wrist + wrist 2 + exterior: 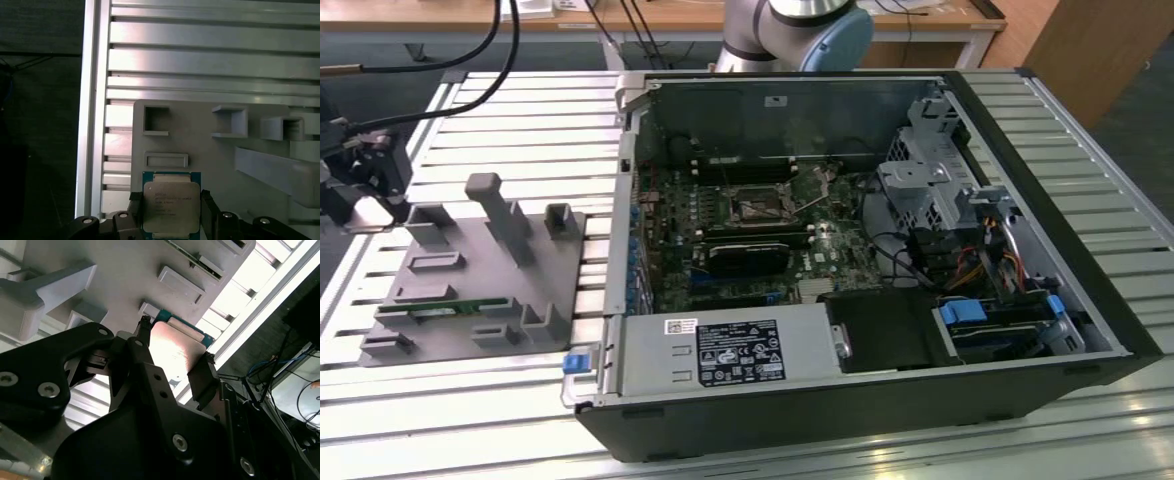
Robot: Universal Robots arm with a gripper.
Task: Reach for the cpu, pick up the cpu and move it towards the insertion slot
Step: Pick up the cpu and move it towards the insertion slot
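Two stages appear done | my gripper [175,347] clamps the cpu [171,205] by opposite edges at a corner of the tray [225,165] | carry is left, I judge: slot [758,208] sits well apart inside the case [881,425]

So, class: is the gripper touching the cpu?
Touching. In the second wrist view the gripper has its fingers against two opposite edges of the cpu, with no gap showing.

Slatted aluminium table [494,110], ribs running crosswise. Directly on it: grey fixture plate [454,285], open computer case [854,410] just beside
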